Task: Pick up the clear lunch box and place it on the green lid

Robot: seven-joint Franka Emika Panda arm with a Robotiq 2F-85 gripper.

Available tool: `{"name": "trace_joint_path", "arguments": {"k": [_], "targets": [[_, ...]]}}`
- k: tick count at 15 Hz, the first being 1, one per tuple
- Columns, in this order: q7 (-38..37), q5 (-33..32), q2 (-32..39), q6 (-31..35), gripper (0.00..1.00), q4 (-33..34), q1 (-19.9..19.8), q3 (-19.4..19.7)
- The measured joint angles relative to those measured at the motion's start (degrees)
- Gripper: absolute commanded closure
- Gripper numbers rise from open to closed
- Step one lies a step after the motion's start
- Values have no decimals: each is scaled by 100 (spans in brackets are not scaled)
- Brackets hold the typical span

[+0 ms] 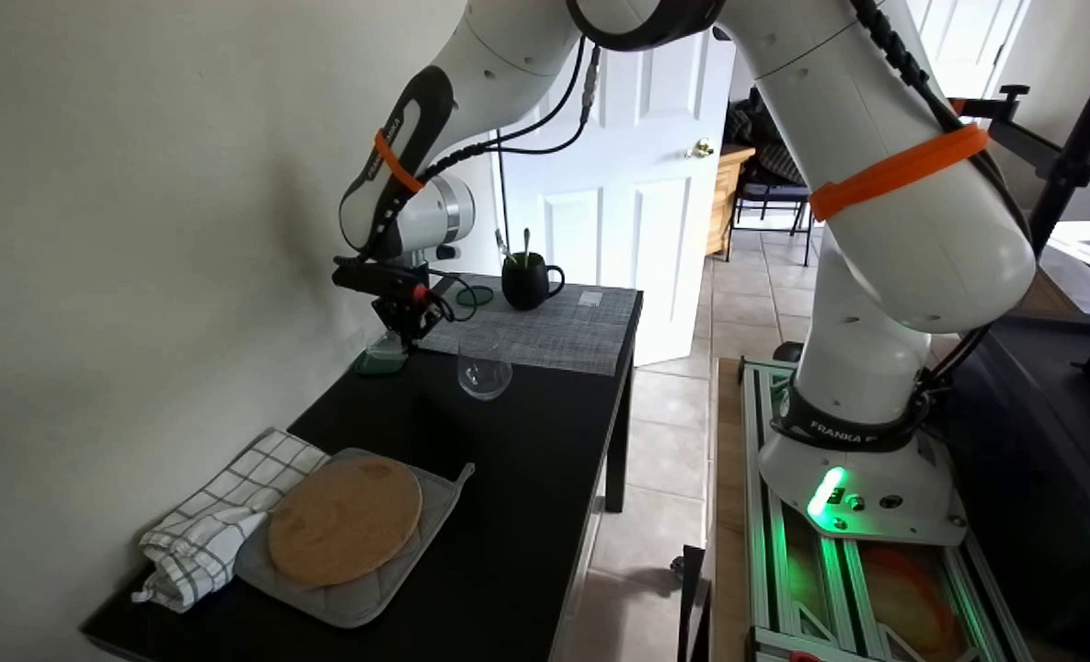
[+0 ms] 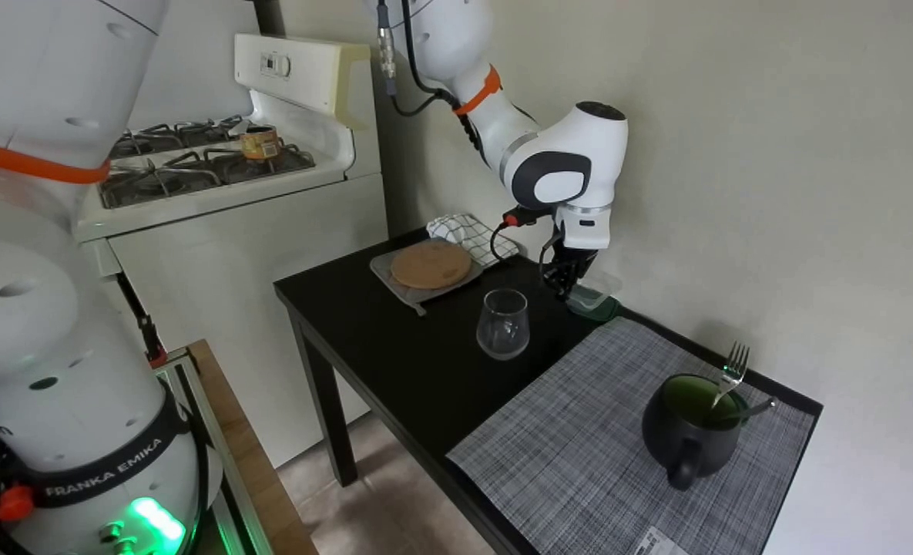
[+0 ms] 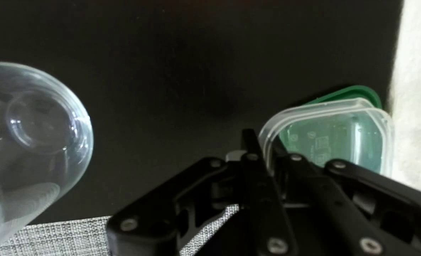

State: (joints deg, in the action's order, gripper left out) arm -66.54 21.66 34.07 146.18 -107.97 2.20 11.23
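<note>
Clear lunch box (image 3: 334, 137), pinched by the end effector (image 3: 264, 144), is over the green lid (image 3: 360, 92) at the far edge of the surface (image 1: 512, 487), contact unclear, release apparently remaining.

Black table (image 2: 394, 347) bearing grey woven mat (image 2: 548, 432), upright clear glass (image 2: 503, 327), green lid (image 3: 359, 92), grey pad (image 1: 361, 602), checked cloth (image 1: 269, 473)

In the wrist view, lunch box (image 3: 338, 135) partly hidden by claw (image 3: 263, 144), glass (image 3: 41, 149) cut off
</note>
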Motion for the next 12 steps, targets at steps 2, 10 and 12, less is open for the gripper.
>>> {"name": "trace_joint_path", "arguments": {"k": [2,10,12], "targets": [[0,220,49,168,98,9,-73,-115],[29,370,226,1021,98,11,-88,-305],[36,299,259,1032,98,12,-80,-305]]}}
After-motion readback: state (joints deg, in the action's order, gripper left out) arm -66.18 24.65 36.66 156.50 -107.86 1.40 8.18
